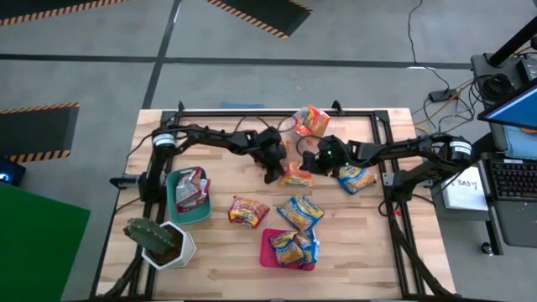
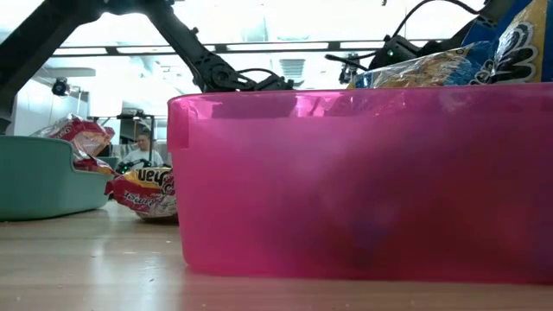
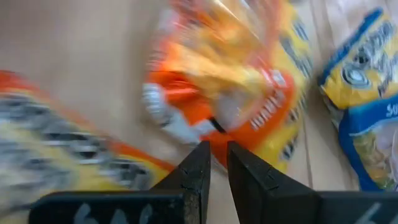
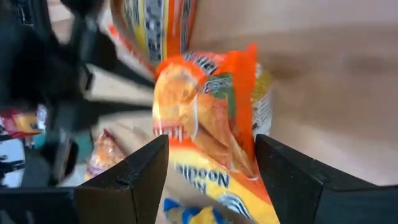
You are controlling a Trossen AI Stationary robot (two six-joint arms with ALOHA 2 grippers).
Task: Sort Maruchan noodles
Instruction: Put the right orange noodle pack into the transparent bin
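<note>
An orange noodle packet [image 1: 295, 176] lies flat on the table's middle, between my two grippers. My left gripper [image 1: 273, 174] comes slanting down at it from the left. Its fingers are nearly together, with only a narrow slit, and its tips [image 3: 217, 152] are at the packet's edge [image 3: 236, 106]. My right gripper [image 1: 307, 159] stands open just right of the packet. In the right wrist view its fingers [image 4: 211, 143] frame the packet [image 4: 205, 118] without closing on it. More packets lie loose: red-and-silver [image 1: 248, 210] and two blue-and-yellow [image 1: 299, 210] [image 1: 354, 178]. My left gripper's fingertips [image 3: 202, 155] stand at the orange packet's near edge [image 3: 217, 134], slanting down from the table's left. I cannot tell whether they touch it. The packet lies flat on the table.
A teal bin [image 1: 178, 210] with red-and-silver packets stands at the left. A pink bin [image 1: 270, 256] with blue-and-yellow packets stands near the front edge. A clear bin [image 1: 312, 122] with an orange packet is at the back. A potted cactus [image 1: 159, 242] stands front left. A person sits beyond the table [image 2: 138, 154].
</note>
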